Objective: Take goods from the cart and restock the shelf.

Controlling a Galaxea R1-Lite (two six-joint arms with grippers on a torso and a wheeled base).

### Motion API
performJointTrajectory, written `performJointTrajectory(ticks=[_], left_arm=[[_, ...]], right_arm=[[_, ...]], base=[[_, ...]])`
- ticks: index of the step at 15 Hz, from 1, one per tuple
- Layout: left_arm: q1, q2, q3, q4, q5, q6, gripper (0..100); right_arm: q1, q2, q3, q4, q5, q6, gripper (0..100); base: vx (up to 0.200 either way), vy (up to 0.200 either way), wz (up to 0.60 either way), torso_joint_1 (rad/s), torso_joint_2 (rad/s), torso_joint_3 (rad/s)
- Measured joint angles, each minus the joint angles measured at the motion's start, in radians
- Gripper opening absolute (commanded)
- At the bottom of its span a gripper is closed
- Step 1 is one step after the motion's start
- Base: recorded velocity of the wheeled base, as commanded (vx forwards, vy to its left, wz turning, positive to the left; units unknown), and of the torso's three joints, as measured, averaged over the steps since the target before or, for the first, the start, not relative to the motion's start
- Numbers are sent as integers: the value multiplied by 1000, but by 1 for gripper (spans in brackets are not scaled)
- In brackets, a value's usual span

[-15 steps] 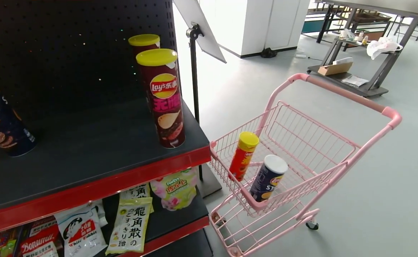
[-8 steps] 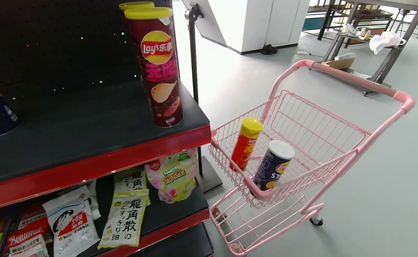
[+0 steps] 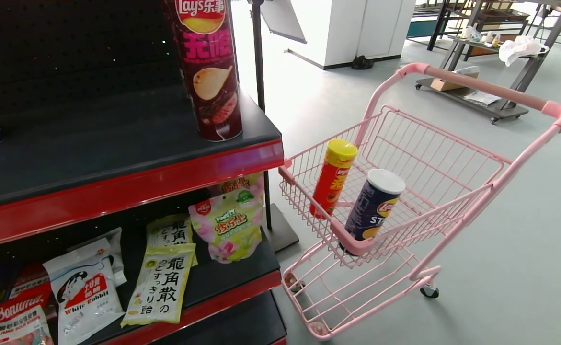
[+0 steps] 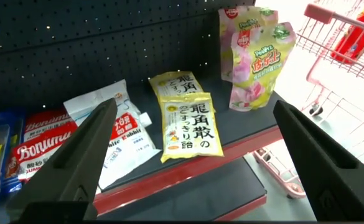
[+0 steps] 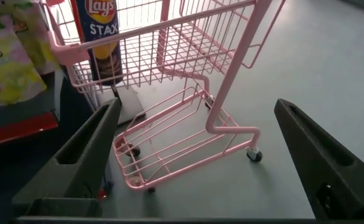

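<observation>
Head view: shelf [image 3: 93,143] took 9 o'clock side. Pink cart [image 3: 481,88] stood at shelf's 3 o'clock, close by. Red can [image 3: 334,177] and dark blue can [image 3: 372,206] leaned in cart basket, blue at 4 o'clock of red, against front rim. Maroon can [image 3: 209,72] stood upright on top board.

Left wrist view: left gripper [image 4: 194,104] was spread wide, held nothing. Yellow bag [image 4: 191,127] lay on lower board, seen between fingers.

Right wrist view: right gripper [image 5: 197,102] was spread wide, empty. Cart's lower rack [image 5: 234,130] was seen between fingers.
</observation>
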Motion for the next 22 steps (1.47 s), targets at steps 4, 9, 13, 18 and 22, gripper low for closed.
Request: performJointTrajectory(ticks=[4, 9, 13, 18, 22], left_arm=[[0, 0, 0, 0, 0, 0, 100], [0, 0, 0, 0, -1, 0, 100], [0, 0, 0, 0, -1, 1, 100], [0, 0, 0, 0, -1, 1, 100], [0, 0, 0, 0, -1, 1, 100]], right_arm=[[7, 13, -27, -4, 19, 7, 100], [40, 363, -364, -21, 71, 95, 100], [117, 891, -494, -265, 180, 154, 100], [177, 1350, -507, -587, 340, 171, 100], [225, 1503, -519, -637, 361, 161, 100]], base=[[0, 0, 0, 0, 0, 0], [0, 0, 0, 0, 0, 0], [0, 0, 0, 0, 0, 0], [0, 0, 0, 0, 0, 0], [0, 0, 0, 0, 0, 0]])
